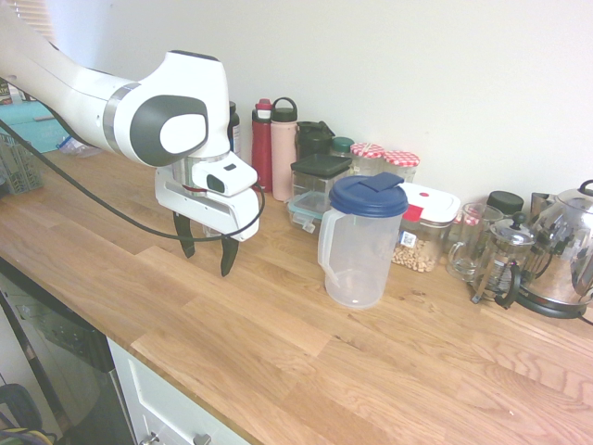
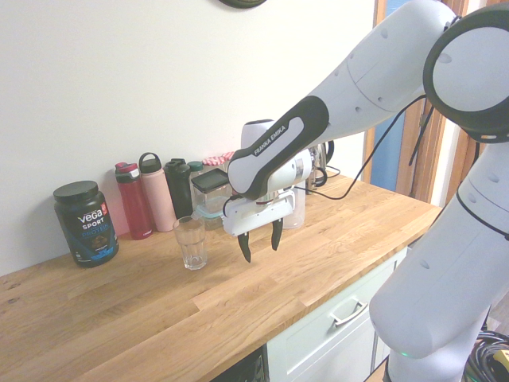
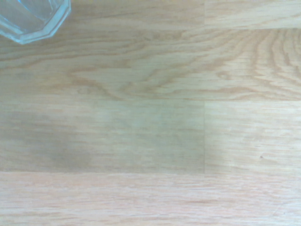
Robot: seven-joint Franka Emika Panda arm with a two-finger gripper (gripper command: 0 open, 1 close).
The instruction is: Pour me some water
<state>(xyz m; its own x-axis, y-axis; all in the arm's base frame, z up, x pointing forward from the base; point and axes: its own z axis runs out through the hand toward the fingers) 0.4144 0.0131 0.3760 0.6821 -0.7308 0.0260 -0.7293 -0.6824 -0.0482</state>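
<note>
Standing apart: one pitcher [image 1: 358, 243], one glass [image 2: 191, 243] (upright); fingers [image 1: 188, 243] spread wide, empty.

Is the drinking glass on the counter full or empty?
Empty: the drinking glass stands upright and clear, with no water line visible.

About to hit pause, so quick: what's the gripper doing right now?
Gripper: open, holding nothing, pointing down above the bare wooden counter.
</note>
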